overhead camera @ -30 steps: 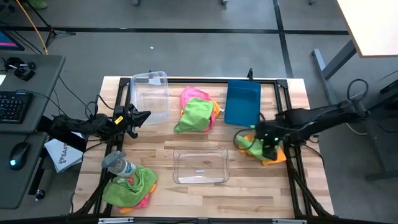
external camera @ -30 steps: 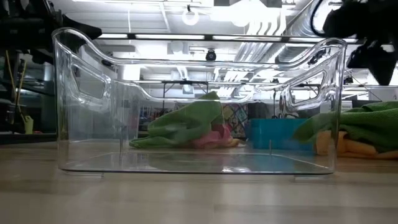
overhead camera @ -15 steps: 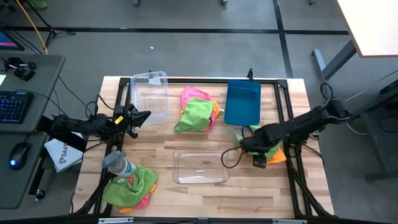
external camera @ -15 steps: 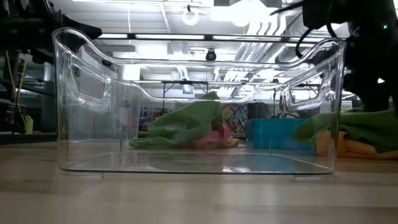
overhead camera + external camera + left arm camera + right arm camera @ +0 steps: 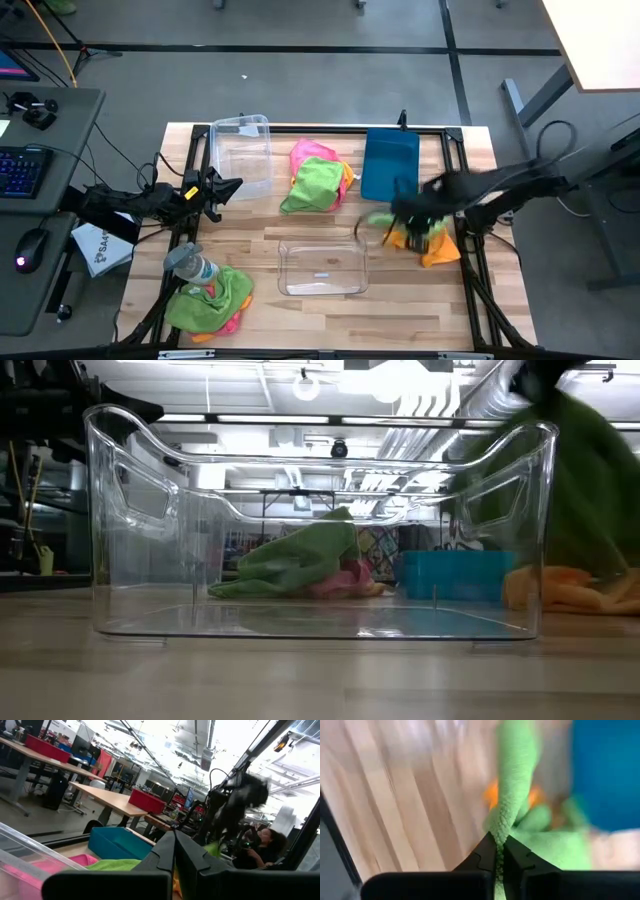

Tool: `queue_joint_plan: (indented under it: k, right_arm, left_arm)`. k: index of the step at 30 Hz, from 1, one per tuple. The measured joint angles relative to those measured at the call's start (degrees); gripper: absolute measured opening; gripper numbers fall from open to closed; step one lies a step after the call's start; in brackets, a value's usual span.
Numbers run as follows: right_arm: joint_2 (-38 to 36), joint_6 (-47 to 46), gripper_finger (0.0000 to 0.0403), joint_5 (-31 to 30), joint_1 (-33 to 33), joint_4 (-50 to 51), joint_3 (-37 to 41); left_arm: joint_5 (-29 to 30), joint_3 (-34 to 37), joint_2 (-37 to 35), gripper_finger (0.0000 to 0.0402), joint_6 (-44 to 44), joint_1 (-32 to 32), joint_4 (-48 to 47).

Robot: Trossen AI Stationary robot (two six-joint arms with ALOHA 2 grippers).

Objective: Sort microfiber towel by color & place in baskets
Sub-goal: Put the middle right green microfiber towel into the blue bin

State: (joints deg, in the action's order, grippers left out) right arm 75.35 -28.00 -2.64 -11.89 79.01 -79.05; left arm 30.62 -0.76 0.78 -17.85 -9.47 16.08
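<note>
Left gripper (image 5: 232,185) waits beside the far clear basket (image 5: 243,152), fingers together. Right gripper (image 5: 496,851) is clamped on a green towel (image 5: 512,805) — being lifted off the orange towel (image 5: 436,248), near the middle clear basket (image 5: 322,265).

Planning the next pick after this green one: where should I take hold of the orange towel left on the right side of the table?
Grip the orange towel at its crumpled outer edge, coming straight down from above. It lies flat and bunched on the table, so folds stick up to pinch. The right gripper, its jaws shut on the green towel, is directly beside it, nearer the blue basket.
</note>
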Motion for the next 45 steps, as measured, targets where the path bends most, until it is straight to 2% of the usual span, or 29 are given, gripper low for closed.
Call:
queue_joint_plan:
  k: [6,9,14,18,22,27,31,37,41,45]
  right_arm:
    - [-2.49,3.16,0.0003,-19.89,9.55,-0.98,-17.20]
    - [-2.45,9.28,0.0002,-24.97,15.54,-1.08,-20.46]
    - [-2.29,18.96,0.0001,-30.61,25.37,-4.72,-20.22]
    - [-1.84,22.58,0.0001,-27.26,32.39,-10.42,-20.21]
    - [-0.05,23.41,0.0000,-23.95,35.21,-12.56,-18.29]
    - [-0.15,23.12,0.0000,-17.47,35.55,-28.03,-6.54]
    - [-0.61,20.38,0.0000,-17.33,35.92,-34.46,4.92]
    - [-3.64,14.67,0.0000,-17.88,37.98,-35.03,16.68]
    - [-9.09,10.20,0.0000,-21.85,38.96,-33.10,18.06]
    - [-13.22,8.40,0.0000,-23.84,40.13,-24.59,16.69]
  left_arm:
    - [0.00,0.01,0.00,0.0000,0.00,0.00,0.00]
    - [-0.01,0.01,0.00,0.0000,0.00,0.00,0.00]
    - [0.01,0.01,0.00,0.0000,0.00,0.02,0.00]
    - [0.00,0.00,0.00,0.0000,0.00,0.00,0.00]
    - [0.01,0.01,0.00,0.0000,0.00,0.02,0.02]
    - [0.01,0.01,0.00,0.0000,0.00,0.01,0.00]
    - [0.00,0.01,0.00,0.0000,0.00,0.02,0.00]
    - [-0.01,0.01,0.00,0.0000,0.00,0.02,0.01]
    - [-0.01,0.01,0.00,0.0000,0.00,0.00,0.02]
    - [0.01,0.01,0.02,0.0000,0.00,0.02,0.01]
